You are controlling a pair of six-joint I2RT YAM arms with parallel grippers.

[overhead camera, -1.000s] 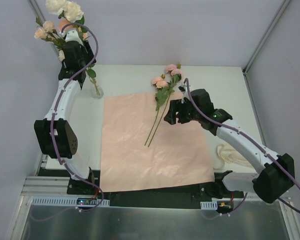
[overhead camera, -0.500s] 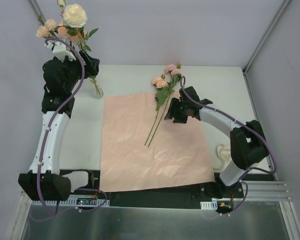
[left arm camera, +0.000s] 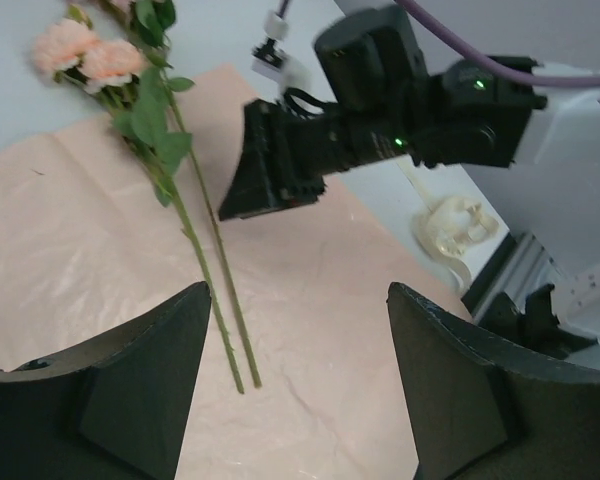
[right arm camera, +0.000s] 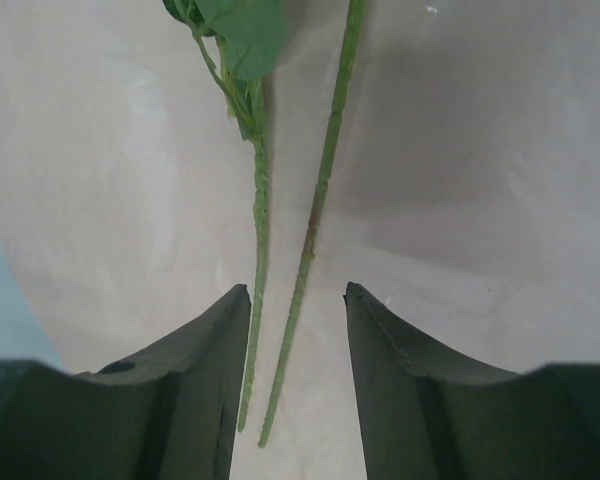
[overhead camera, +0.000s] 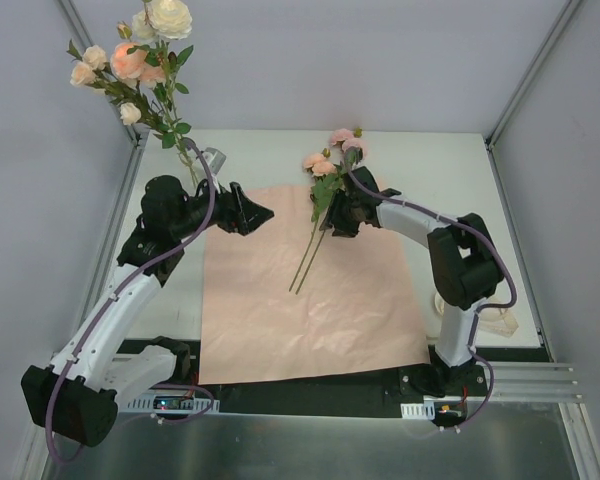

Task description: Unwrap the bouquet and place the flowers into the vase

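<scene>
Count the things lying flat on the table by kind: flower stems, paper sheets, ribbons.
Flower stems: 2
Pink paper sheets: 1
Cream ribbons: 1
Total: 4

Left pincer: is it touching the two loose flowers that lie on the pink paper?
Apart. The top view shows the left pincer, open and empty, with a strip of bare pink paper between it and the loose flowers.
</scene>
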